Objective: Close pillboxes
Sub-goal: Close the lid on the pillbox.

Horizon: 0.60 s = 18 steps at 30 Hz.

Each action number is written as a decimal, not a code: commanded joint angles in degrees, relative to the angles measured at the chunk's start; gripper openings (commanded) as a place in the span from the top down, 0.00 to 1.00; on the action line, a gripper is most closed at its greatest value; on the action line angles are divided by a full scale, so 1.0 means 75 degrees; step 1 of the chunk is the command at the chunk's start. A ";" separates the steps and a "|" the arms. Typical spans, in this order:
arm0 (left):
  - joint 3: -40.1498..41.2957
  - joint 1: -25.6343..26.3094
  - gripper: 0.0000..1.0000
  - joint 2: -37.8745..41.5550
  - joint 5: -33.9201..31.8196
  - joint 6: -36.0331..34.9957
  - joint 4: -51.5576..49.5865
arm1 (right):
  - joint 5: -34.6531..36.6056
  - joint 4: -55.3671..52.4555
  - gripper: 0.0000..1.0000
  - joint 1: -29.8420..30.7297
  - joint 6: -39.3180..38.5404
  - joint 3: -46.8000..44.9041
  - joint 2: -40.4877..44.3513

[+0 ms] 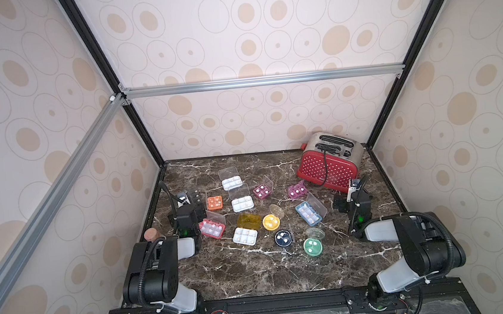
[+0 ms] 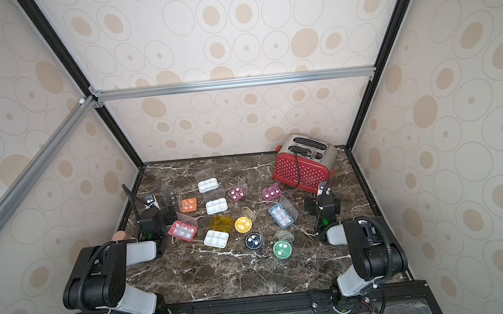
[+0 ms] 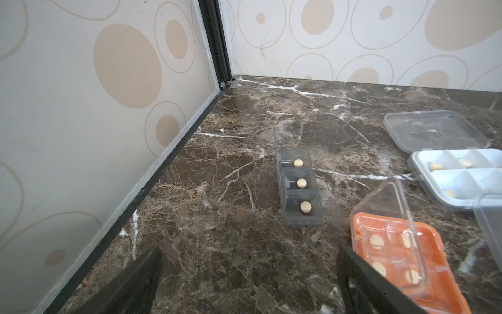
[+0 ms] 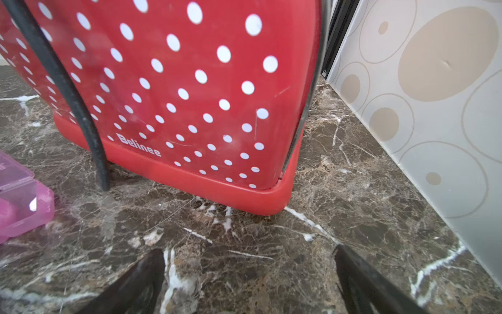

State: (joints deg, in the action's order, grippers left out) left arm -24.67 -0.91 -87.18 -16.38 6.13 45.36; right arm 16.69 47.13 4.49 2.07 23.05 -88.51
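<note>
Lying mostly open-lidded at the frame's centre, pillboxes dot the marble worktop; left pincer and right pincer both gape wide, empty.

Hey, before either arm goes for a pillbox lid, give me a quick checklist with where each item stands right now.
1. left fingers apart, empty: ok.
2. right fingers apart, empty: ok.
3. orange pillbox in left wrist view: ok.
4. its lid shut: not ok, raised.
5. grey pillbox shut: not ok, open.
6. room ahead of right fingers: not ok, toaster close.
</note>
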 commanded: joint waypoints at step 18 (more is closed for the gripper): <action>-0.0051 -0.0001 0.01 -0.0040 -0.0042 -0.0126 0.0116 | 0.0065 0.0044 0.01 0.0028 -0.0039 0.0056 0.0024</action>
State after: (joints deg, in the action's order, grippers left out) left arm -24.67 -0.91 -87.18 -16.38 6.13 45.34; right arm 16.67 47.13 4.49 2.07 23.05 -88.51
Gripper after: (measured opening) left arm 0.994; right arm 0.986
